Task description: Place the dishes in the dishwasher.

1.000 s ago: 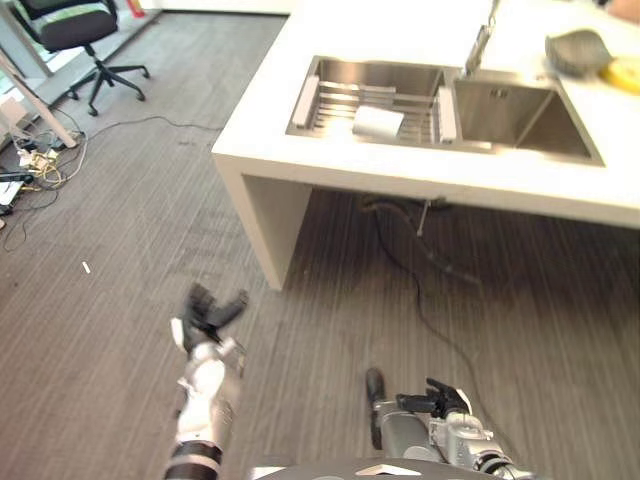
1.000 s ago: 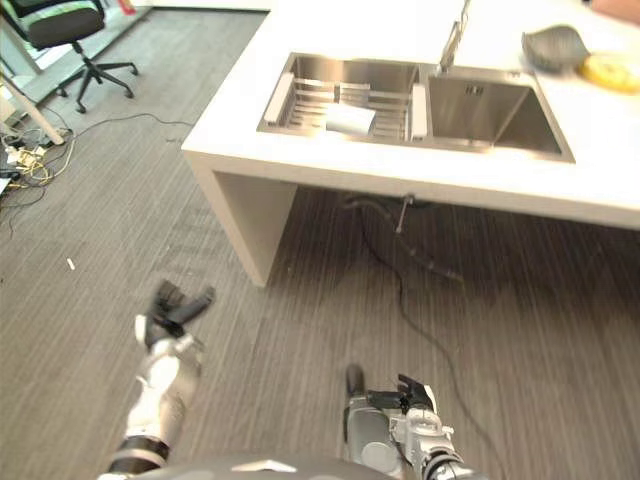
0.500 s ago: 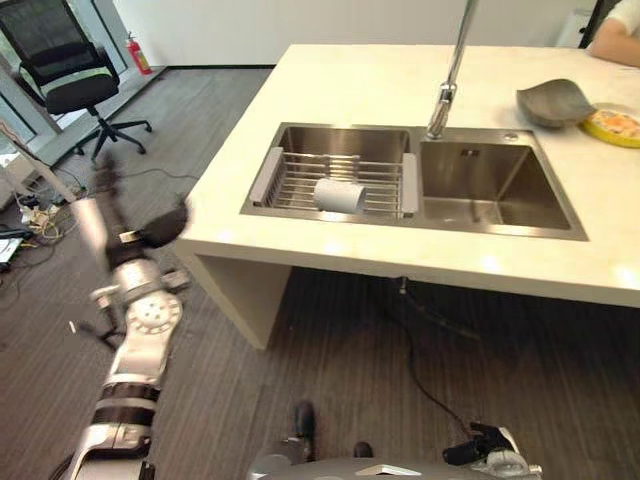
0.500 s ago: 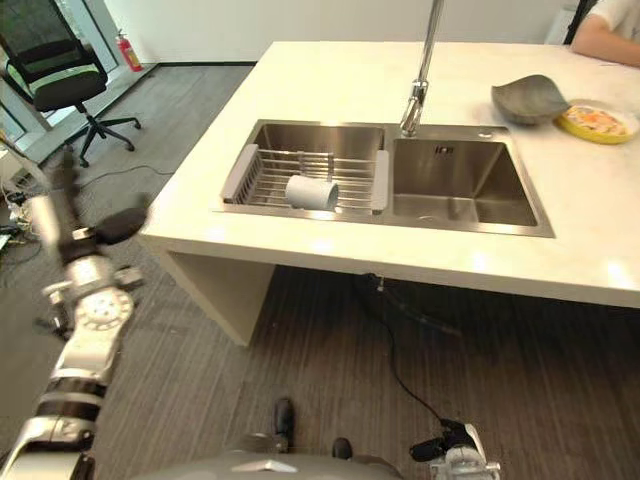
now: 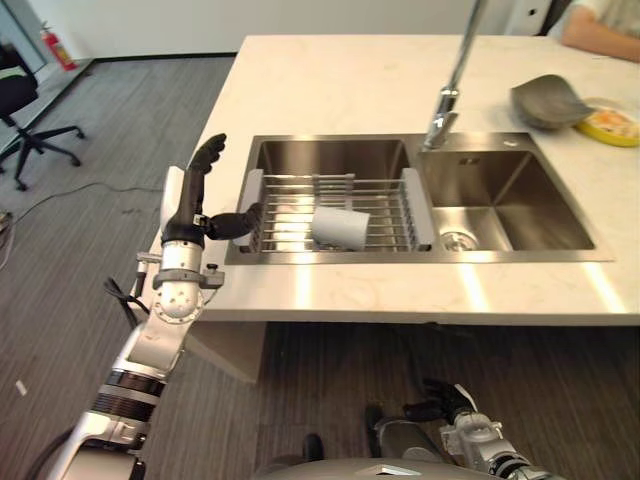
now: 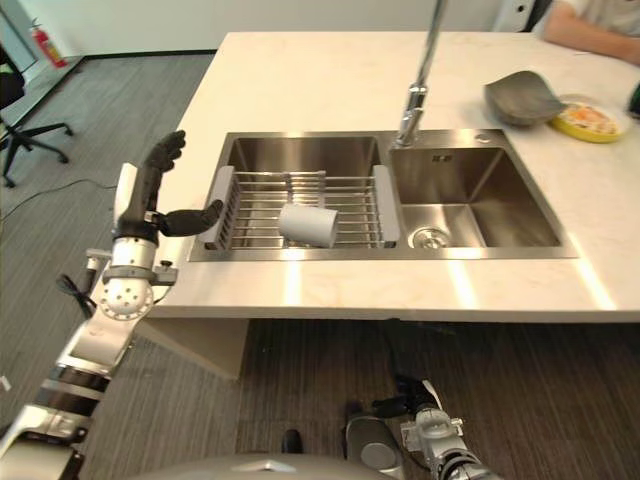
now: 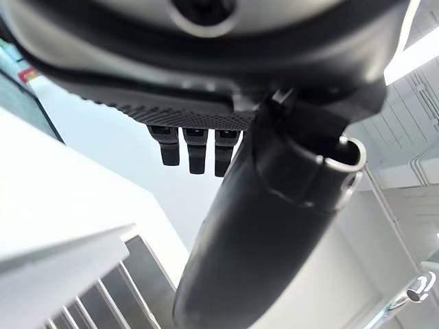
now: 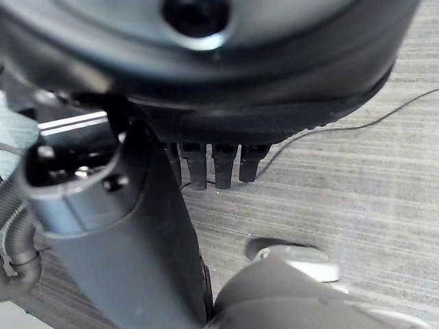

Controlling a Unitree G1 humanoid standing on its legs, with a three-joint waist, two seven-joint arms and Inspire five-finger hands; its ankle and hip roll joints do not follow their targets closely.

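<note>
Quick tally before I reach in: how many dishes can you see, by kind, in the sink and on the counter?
White cup, lying on its side in the sink rack: 1
Grey bowl on the counter: 1
Yellow plate beside the bowl: 1
Total: 3

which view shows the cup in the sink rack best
The right eye view: the white cup lies on its side on the wire rack, fully visible. The left eye view shows it much the same. The left wrist view catches a few rack bars, no cup.
</note>
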